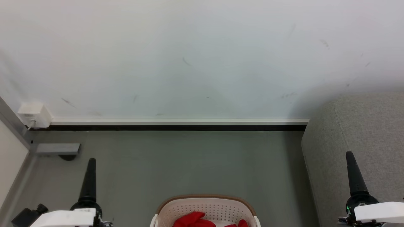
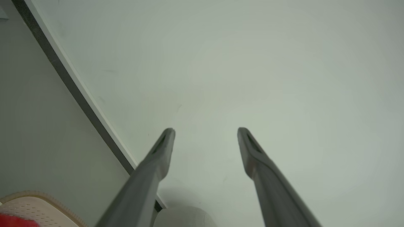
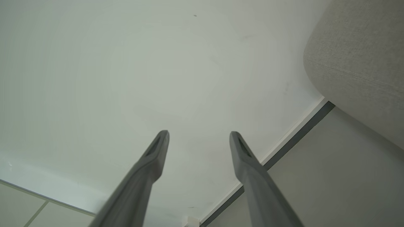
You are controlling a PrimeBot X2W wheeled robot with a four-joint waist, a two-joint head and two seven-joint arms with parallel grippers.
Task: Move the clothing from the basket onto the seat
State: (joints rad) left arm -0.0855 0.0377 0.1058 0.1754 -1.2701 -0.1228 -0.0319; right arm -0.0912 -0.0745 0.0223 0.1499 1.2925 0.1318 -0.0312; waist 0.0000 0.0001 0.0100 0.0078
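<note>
The white perforated basket [image 1: 205, 198] with a tan-brown rim stands on the floor at the bottom middle of the head view. Bright red clothing [image 1: 192, 219] lies bunched inside it. The light grey seat [image 1: 363, 126] rises at the right. My left gripper [image 1: 91, 164] points up at the lower left and my right gripper [image 1: 349, 156] at the lower right, in front of the seat. Both are above the floor and apart from the basket. In the left wrist view my left gripper [image 2: 205, 130] is open and empty, with the basket [image 2: 38, 205], clothing [image 2: 15, 221] and seat [image 2: 183, 217] low down. My right gripper [image 3: 199, 134] is open beside the seat [image 3: 363, 63].
A pale wall [image 1: 202, 56] with a white and black skirting strip [image 1: 176, 124] stands behind the grey floor [image 1: 189, 157]. A white socket box [image 1: 33, 114] and a grey metal bracket [image 1: 56, 148] sit at the far left corner.
</note>
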